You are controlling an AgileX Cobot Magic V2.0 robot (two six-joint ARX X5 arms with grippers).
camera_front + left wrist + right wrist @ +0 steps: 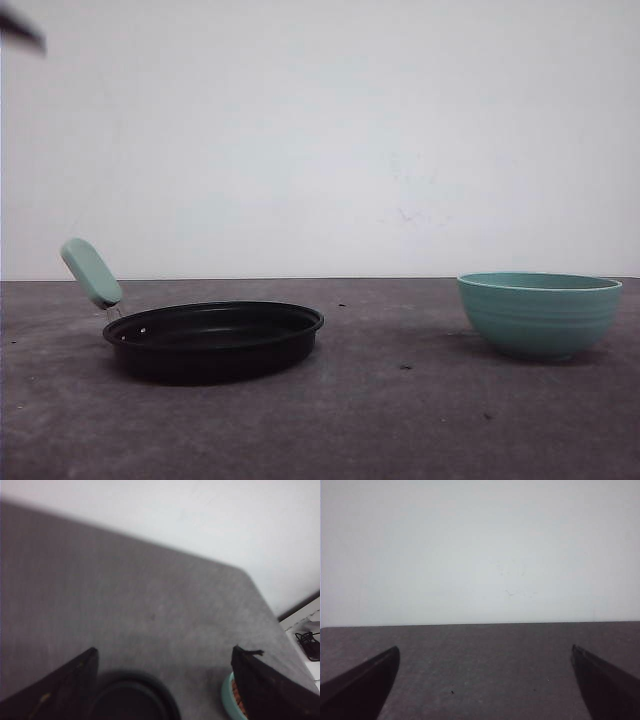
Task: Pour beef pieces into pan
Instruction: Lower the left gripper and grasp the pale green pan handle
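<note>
The black pan (215, 340) sits on the left of the grey table, its mint-green handle (92, 272) pointing up and to the left. It looks empty. A teal bowl (540, 312) stands on the right. In the left wrist view my left gripper (164, 651) is open, high over the table, above the pan (132, 702) and the bowl's rim (227, 696). Reddish beef pieces (238, 695) show inside the bowl, mostly hidden behind one finger (265, 690). My right gripper (485, 648) is open over bare table with nothing between its fingers.
A white wall runs behind the table. In the left wrist view the table's corner (245, 575) ends near a white surface with a black cable (307, 642). A dark blurred part (20, 28) shows at the front view's upper left corner.
</note>
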